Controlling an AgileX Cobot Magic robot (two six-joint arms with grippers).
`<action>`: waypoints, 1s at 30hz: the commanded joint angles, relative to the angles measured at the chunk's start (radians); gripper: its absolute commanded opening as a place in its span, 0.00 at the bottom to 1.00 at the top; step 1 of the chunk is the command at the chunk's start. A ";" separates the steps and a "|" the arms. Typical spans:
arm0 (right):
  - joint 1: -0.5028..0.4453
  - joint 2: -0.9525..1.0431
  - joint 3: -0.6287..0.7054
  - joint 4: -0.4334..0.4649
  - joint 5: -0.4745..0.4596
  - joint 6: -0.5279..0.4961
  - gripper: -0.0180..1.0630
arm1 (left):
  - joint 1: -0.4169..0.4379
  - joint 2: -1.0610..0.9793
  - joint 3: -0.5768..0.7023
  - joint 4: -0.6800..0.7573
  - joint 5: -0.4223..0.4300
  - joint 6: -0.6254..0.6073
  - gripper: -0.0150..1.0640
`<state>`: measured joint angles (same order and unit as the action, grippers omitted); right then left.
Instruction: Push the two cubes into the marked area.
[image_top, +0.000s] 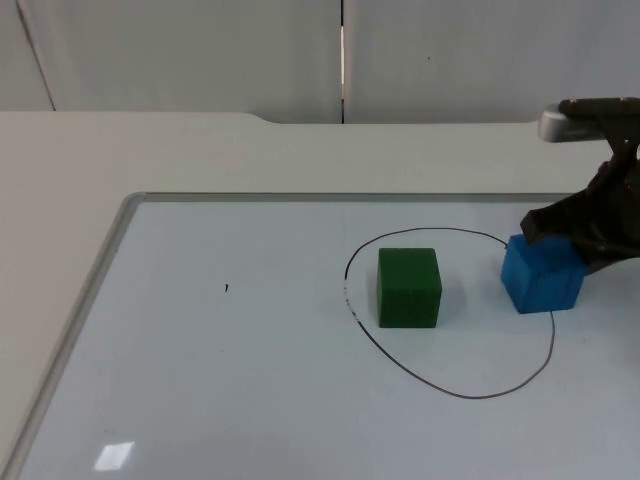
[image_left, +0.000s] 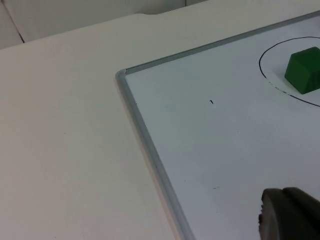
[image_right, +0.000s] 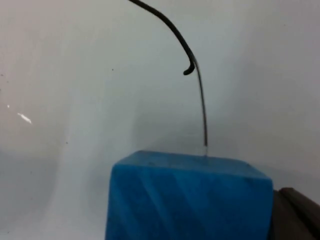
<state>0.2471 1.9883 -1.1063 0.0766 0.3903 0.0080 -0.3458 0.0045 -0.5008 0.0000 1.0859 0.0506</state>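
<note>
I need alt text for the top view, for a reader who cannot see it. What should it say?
The right gripper is against the far right side of a blue cube that sits across the right edge of a hand-drawn black loop on a whiteboard. A green cube already stands inside the loop, apart from the blue one.

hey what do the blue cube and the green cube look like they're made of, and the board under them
Blue cube: probably 3D-printed plastic, matte, with faint diagonal layer lines across its face. Green cube: likely the same matte plastic, uniform colour without shine; its texture can't be made out. Board: looks like a glossy whiteboard, given the light reflection, the drawn black outline and the grey metal-looking frame.
</note>
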 joint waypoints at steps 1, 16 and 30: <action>0.011 -0.006 -0.006 0.012 -0.012 0.003 0.02 | 0.000 -0.005 0.004 0.005 -0.010 -0.007 0.01; 0.119 -0.006 -0.006 0.012 -0.076 0.003 0.02 | 0.000 -0.005 0.004 0.005 -0.010 -0.007 0.01; 0.136 -0.006 -0.006 -0.004 -0.064 0.003 0.02 | 0.000 -0.005 0.004 0.005 -0.010 -0.007 0.01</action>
<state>0.3791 1.9883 -1.1063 0.0792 0.3197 0.0080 -0.3458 0.0045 -0.5008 0.0000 1.0859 0.0506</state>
